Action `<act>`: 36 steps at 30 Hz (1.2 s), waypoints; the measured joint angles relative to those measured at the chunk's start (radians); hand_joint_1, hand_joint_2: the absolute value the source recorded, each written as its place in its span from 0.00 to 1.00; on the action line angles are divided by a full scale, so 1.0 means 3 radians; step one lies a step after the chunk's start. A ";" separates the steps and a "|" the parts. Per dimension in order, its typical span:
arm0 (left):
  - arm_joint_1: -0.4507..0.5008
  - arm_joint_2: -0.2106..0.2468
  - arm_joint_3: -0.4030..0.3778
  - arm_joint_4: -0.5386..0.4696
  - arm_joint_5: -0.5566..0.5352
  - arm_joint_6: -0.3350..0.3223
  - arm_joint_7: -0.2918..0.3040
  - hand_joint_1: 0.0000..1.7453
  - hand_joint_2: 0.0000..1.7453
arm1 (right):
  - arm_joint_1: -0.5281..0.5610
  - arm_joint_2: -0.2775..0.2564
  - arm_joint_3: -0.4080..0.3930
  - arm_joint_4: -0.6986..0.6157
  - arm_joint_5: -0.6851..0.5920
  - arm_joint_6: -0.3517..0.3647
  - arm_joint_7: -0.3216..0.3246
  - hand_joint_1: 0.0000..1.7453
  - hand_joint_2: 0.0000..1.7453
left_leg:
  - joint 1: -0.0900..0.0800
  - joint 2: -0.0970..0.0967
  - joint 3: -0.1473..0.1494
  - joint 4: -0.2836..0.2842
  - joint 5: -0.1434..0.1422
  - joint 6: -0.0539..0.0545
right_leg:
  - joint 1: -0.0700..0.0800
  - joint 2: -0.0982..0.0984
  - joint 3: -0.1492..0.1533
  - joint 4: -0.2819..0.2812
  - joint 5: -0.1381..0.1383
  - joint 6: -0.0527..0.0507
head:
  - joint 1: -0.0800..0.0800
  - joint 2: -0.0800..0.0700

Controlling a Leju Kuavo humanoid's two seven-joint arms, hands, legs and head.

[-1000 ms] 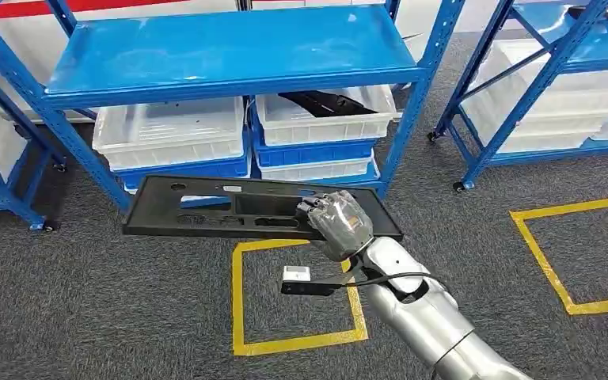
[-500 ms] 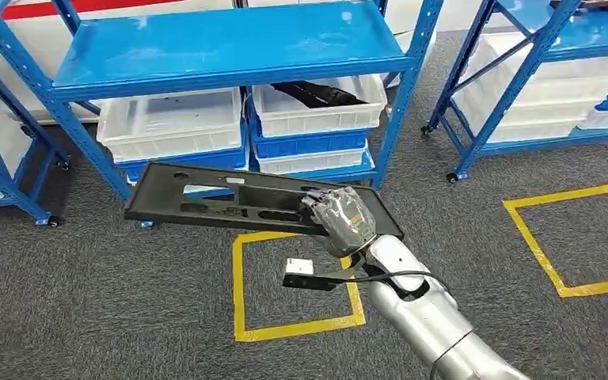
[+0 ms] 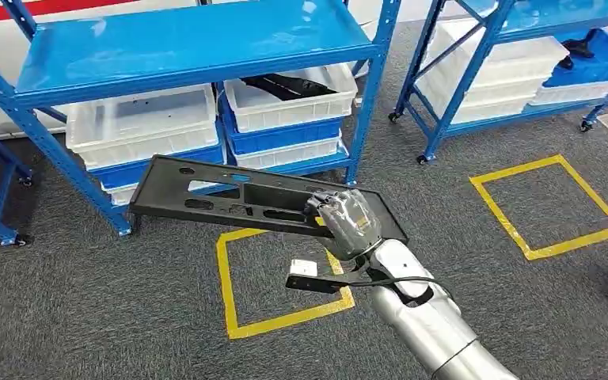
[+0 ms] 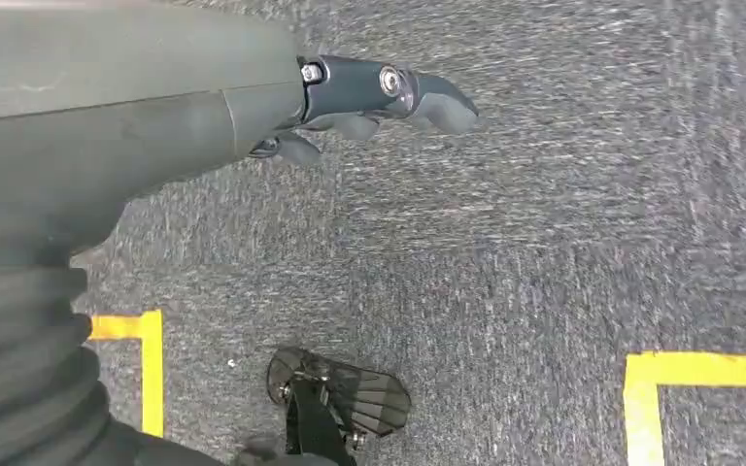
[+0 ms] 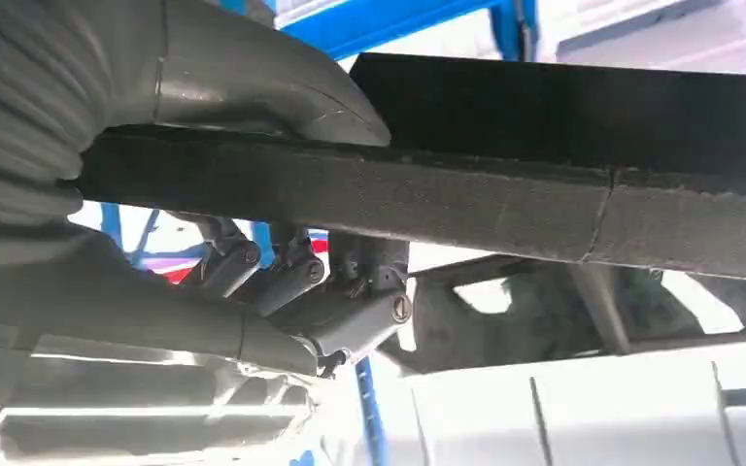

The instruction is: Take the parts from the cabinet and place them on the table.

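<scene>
- Black flat plastic panel [image 3: 237, 198] with slots and cut-outs: long, held level above the grey carpet floor [image 3: 127, 317], clear of the blue metal shelving rack [image 3: 190, 39].
- Right hand [image 3: 350, 223] holds the panel at its near-right end; fingers lie over the top face, pointing away from the robot toward the rack.
- Right wrist view: thick grey thumb [image 5: 282, 97] presses on one face of the panel edge [image 5: 447, 204], darker fingers [image 5: 291, 277] curl against the opposite face. Firm clamp across the edge.
- Most of the panel runs out to the left beyond the fingertips, unsupported.
- Silver right arm [image 3: 427, 324] rises from below, forearm angled up and left toward the hand.
- Yellow tape square [image 3: 281, 277] on the floor lies under the hand and wrist.
- Left hand [image 4: 369, 97]: hanging over the carpet, fingers open and nearly straight, nothing in them.
- White plastic bins [image 3: 146, 123] sit on the rack's lower level, beyond the fingertips; one bin [image 3: 289, 99] contains a dark part.
</scene>
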 joint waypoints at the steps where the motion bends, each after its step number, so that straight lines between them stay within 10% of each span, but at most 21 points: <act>1: 0.0000 -0.0001 0.0000 -0.0001 0.0000 0.0000 0.0000 0.00 1.00 | -0.0003 0.0004 -0.0004 -0.0009 0.0000 0.0000 0.0000 0.98 1.00 | -0.0018 0.0021 -0.0009 0.0001 0.0002 -0.0019 | 0.0057 -0.0004 0.0010 -0.0015 0.0006 -0.0038 | -0.0004 0.0000; 5: 0.0000 -0.0005 0.0000 -0.0004 0.0000 0.0000 0.0000 0.00 1.00 | 0.0002 0.0001 -0.0023 -0.0016 0.0001 0.0001 0.0001 0.98 1.00 | -0.0010 0.0110 -0.0018 -0.0003 0.0019 -0.0090 | 0.0029 0.0141 -0.0013 -0.0054 0.0076 -0.0149 | 0.0000 0.0000; 7: 0.0001 0.0003 0.0000 -0.0005 0.0000 0.0001 0.0000 0.00 1.00 | -0.0001 0.0015 -0.0024 -0.0020 0.0001 0.0001 0.0003 0.98 1.00 | 0.0020 -0.0122 -0.0103 0.0233 -0.0198 -0.0112 | -0.0003 0.0193 -0.0025 -0.0060 0.0108 -0.0208 | -0.0006 0.0000; 10: 0.0008 0.0003 0.0001 -0.0005 0.0000 0.0001 0.0001 0.00 1.00 | 0.0010 0.0031 -0.0023 -0.0019 0.0003 0.0003 0.0003 0.98 1.00 | 0.0021 -0.0222 -0.0417 0.0981 -0.0538 -0.0138 | 0.0015 0.0291 -0.0051 -0.0054 0.0124 -0.0227 | -0.0014 0.0000; 12: 0.0009 0.0003 0.0001 -0.0005 0.0000 0.0001 0.0003 0.00 1.00 | 0.0026 0.0030 -0.0022 -0.0018 0.0004 0.0004 0.0003 0.98 1.00 | 0.0023 -0.0224 -0.0376 0.0914 -0.0415 -0.0135 | 0.0016 0.0371 -0.0054 -0.0040 0.0125 -0.0224 | -0.0011 0.0000; 14: 0.0008 0.0006 0.0002 -0.0005 0.0000 0.0001 0.0001 0.00 1.00 | 0.0020 0.0034 -0.0023 -0.0018 0.0004 0.0006 0.0003 0.98 1.00 | 0.0038 -0.0280 -0.0110 0.0387 -0.0113 -0.0127 | 0.0013 0.0458 -0.0055 -0.0013 0.0122 -0.0221 | -0.0013 0.0000; 16: 0.0015 0.0013 0.0015 -0.0004 0.0000 0.0004 0.0008 0.00 1.00 | 0.0006 0.0042 -0.0023 -0.0018 0.0004 0.0019 0.0003 0.98 1.00 | 0.0067 -0.0529 0.0008 0.0119 -0.0069 -0.0114 | 0.0051 0.0531 -0.0111 0.0027 0.0123 -0.0197 | -0.0008 0.0000; 20: 0.0012 0.0010 0.0029 -0.0005 -0.0001 0.0008 0.0013 0.00 1.00 | 0.0010 0.0048 -0.0030 -0.0018 0.0008 0.0029 0.0005 0.98 1.00 | 0.0046 -0.0382 0.0007 0.0041 -0.0064 -0.0052 | 0.0038 0.0691 -0.0214 0.0012 0.0182 -0.0100 | -0.0003 0.0000; 23: 0.0011 0.0005 0.0037 -0.0008 -0.0010 0.0005 0.0013 0.00 1.00 | -0.0009 0.0047 -0.0043 -0.0018 0.0009 0.0029 0.0005 0.98 1.00 | 0.0052 -0.0253 0.0010 0.0013 -0.0041 0.0008 | 0.0042 0.0324 -0.0426 0.0422 -0.0037 -0.0113 | 0.0038 0.0000; 26: 0.0017 0.0006 0.0047 -0.0008 -0.0033 0.0005 0.0011 0.00 1.00 | 0.0003 0.0046 -0.0050 -0.0016 0.0043 0.0032 0.0019 0.98 1.00 | 0.0037 -0.0104 0.0007 0.0014 -0.0043 0.0012 | 0.0018 0.0260 -0.0707 0.1051 -0.0223 -0.0088 | 0.0043 0.0000; 30: -0.0005 -0.0059 0.0048 -0.0013 -0.0064 0.0114 -0.0061 0.00 1.00 | 0.0010 0.0028 -0.0066 -0.0018 0.0095 0.0015 0.0061 0.98 1.00 | 0.0040 0.0027 0.0014 0.0015 -0.0048 0.0002 | -0.0020 0.0140 -0.0331 0.0388 0.0033 0.0012 | 0.0038 0.0000; 32: -0.0034 -0.0101 0.0047 -0.0028 -0.0071 0.0159 -0.0064 0.00 1.00 | 0.0009 0.0027 -0.0088 -0.0029 0.0116 0.0010 0.0073 0.98 1.00 | 0.0013 0.0073 0.0027 0.0017 -0.0060 -0.0022 | -0.0001 -0.0167 -0.0141 0.0008 0.0090 -0.0012 | 0.0055 0.0000; 36: -0.0061 -0.0184 0.0047 -0.0038 -0.0093 0.0183 -0.0062 0.00 1.00 | 0.0027 0.0009 -0.0116 -0.0034 0.0122 -0.0001 0.0074 0.98 1.00 | 0.0009 0.0235 0.0056 0.0008 -0.0070 -0.0086 | 0.0054 0.0035 -0.0159 0.0009 0.0145 -0.0079 | 0.0043 0.0000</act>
